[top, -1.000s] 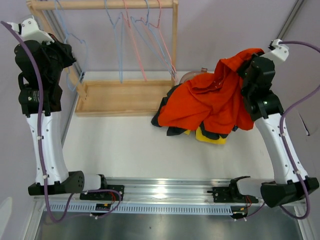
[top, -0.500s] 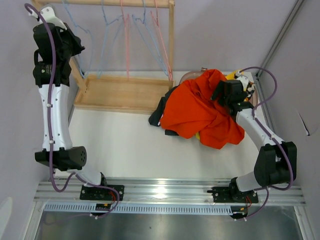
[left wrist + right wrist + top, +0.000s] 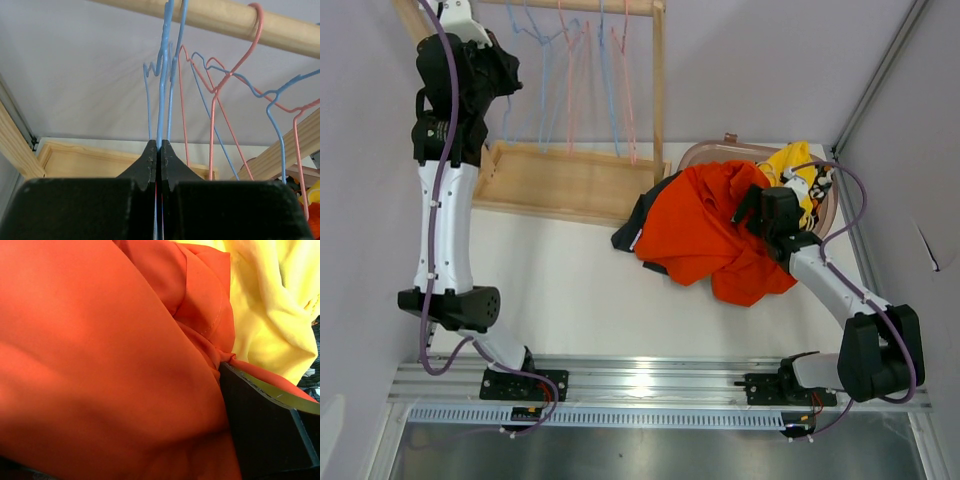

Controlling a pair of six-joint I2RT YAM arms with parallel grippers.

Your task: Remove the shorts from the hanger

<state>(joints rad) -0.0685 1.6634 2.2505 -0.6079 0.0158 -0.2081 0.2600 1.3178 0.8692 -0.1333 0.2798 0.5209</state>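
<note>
- The left gripper [image 3: 159,147] has its jaws pressed together on the wire of a blue hanger [image 3: 163,90], which runs straight up from them to the wooden rail [image 3: 225,17].
- The right gripper [image 3: 752,208] is buried in the orange-red shorts [image 3: 90,355]. Only one finger [image 3: 260,425] shows, but the gripper is open, not gripping.
- The yellow shorts [image 3: 270,305] lie just beyond that finger.
</note>
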